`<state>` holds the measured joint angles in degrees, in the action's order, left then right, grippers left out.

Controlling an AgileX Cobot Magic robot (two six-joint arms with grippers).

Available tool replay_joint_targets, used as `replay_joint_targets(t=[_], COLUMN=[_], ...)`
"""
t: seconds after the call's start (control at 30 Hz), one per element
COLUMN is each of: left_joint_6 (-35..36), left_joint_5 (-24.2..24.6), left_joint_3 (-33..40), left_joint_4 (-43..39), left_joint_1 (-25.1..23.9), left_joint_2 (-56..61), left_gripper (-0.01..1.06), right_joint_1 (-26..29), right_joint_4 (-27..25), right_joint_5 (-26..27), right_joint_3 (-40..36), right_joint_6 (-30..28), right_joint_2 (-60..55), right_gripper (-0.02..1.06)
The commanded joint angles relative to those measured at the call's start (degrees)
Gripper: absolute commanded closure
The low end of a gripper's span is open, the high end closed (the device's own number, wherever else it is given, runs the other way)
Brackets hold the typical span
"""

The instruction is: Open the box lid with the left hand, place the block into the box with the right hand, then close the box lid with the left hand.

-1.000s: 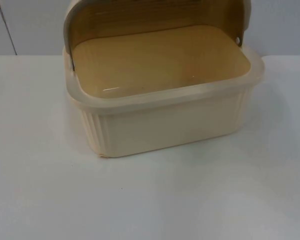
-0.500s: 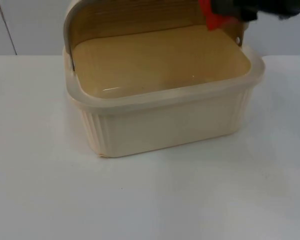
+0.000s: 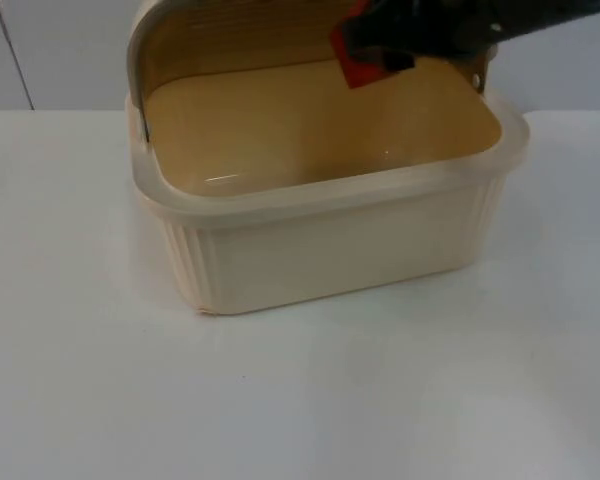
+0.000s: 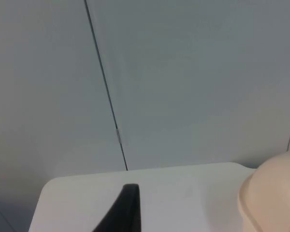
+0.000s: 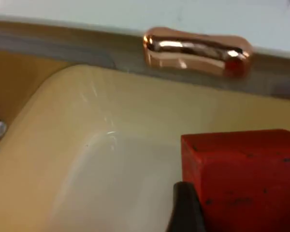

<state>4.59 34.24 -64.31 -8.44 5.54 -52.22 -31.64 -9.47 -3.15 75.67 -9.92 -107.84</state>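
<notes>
Nearest me, the cream ribbed plastic box (image 3: 320,200) sits on the white table (image 3: 300,400), its lid (image 3: 155,40) swung up behind. Over its back, my right gripper (image 3: 365,55) pinches the red cube block (image 3: 358,62). I can't tell the left gripper's state; it waits beside the box.

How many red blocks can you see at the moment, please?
1. The red block is held in the right hand above the back of the open box, not yet set down inside; none other shows.
</notes>
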Motion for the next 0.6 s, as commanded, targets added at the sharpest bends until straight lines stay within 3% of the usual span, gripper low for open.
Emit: replay_joint_targets(t=[0.0,0.43,0.57], left_joint_6=[0.2,0.2,0.2], left_joint_5=[0.0,0.8,0.8], left_joint_3=[0.1,0.1,0.1], left_joint_4=[0.0,-1.6,-1.6], left_joint_1=[-0.2,-0.2,-0.2], left_joint_2=[0.2,0.2,0.2], left_gripper=[0.0,0.0,0.0], right_joint_1=[-0.2,-0.2,0.0], right_joint_4=[0.2,0.4,0.4], right_joint_5=[-1.2,-1.4,-1.3], right_joint_3=[3.0,4.1,4.1], right_joint_6=[0.1,0.1,0.1], right_joint_2=[-2.3,-7.9,-7.9], right_gripper=[1.04,1.04,0.96])
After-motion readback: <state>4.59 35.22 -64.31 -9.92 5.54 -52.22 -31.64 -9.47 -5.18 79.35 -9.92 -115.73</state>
